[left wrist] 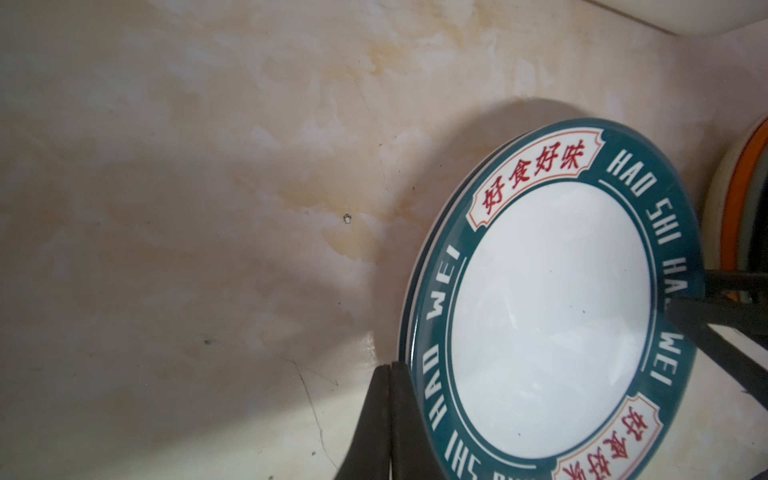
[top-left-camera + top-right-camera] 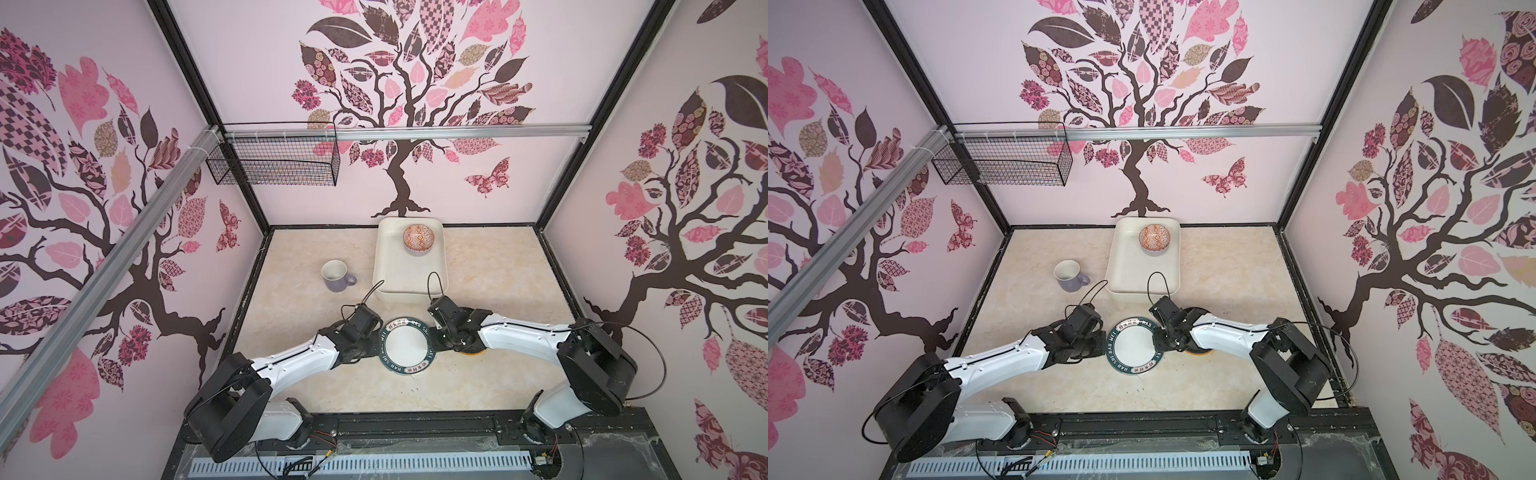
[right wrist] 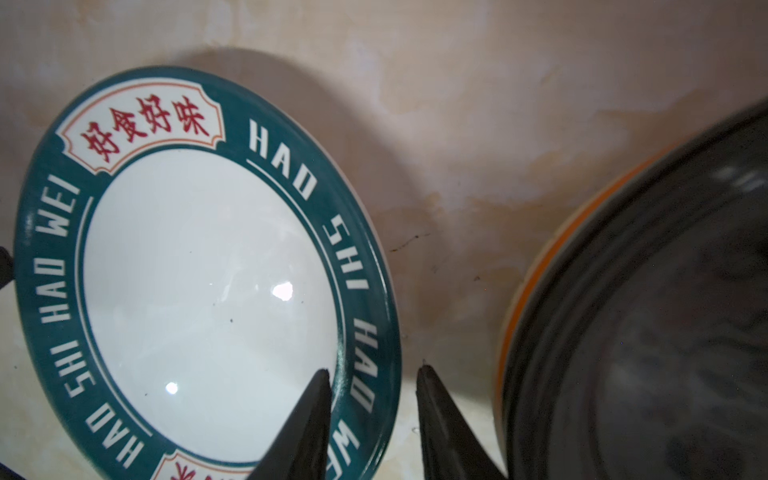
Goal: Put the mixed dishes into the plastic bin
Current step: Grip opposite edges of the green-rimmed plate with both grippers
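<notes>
Lower middle in both top views, the shut, empty left gripper flanks the green-rimmed plate while the part-open right gripper straddles its rim.

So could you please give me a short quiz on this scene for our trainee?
1. True or false: the mug stands inside the bin.
2. Which dish lies in the bin? A) black plate B) bowl C) mug
3. Which gripper has open jaws astride the rim of the green-rimmed plate?

Key:
1. False, it stands on the table beside the bin.
2. B
3. The right gripper.
</notes>
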